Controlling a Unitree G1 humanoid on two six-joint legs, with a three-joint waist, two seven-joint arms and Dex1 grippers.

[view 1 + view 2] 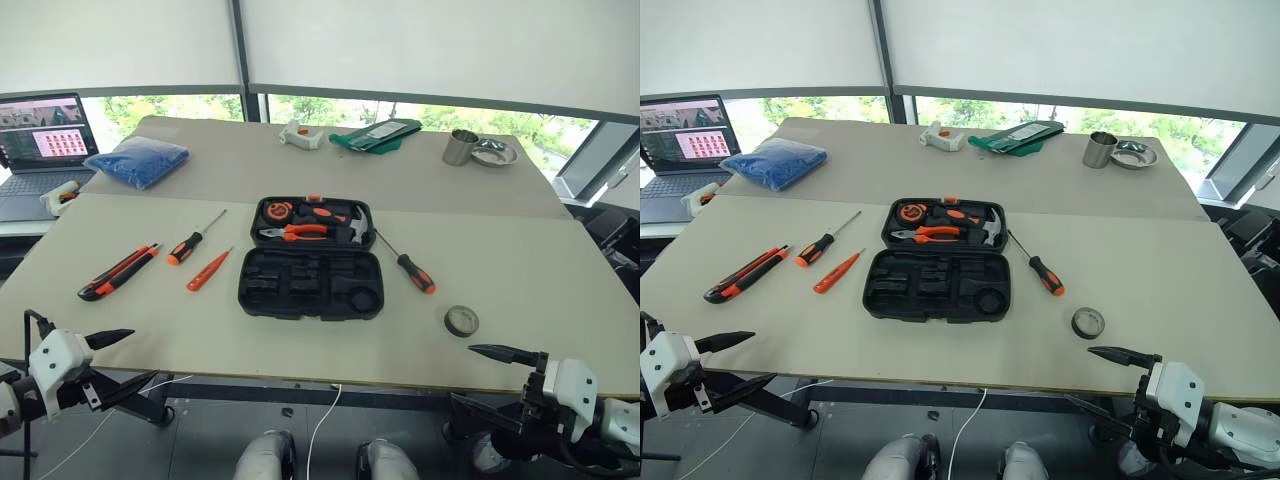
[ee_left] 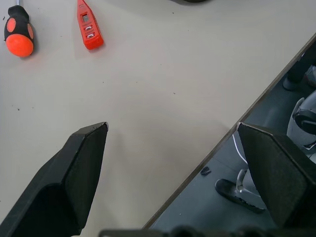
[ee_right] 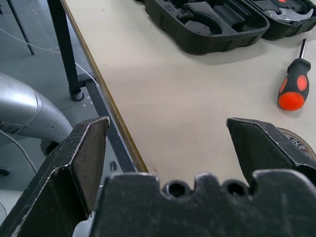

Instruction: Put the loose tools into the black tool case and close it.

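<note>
Black tool case (image 1: 311,271) lying open, ribbed slots, both hands spread, empty.

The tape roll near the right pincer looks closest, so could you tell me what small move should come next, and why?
Probably reach the right pincer forward to the tape roll: its fingers stand open and empty just short of the table edge, the roll lies nearest, and the black tool case lies open.

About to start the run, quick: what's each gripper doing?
Left gripper: open, holding nothing.
Right gripper: open, holding nothing.
</note>
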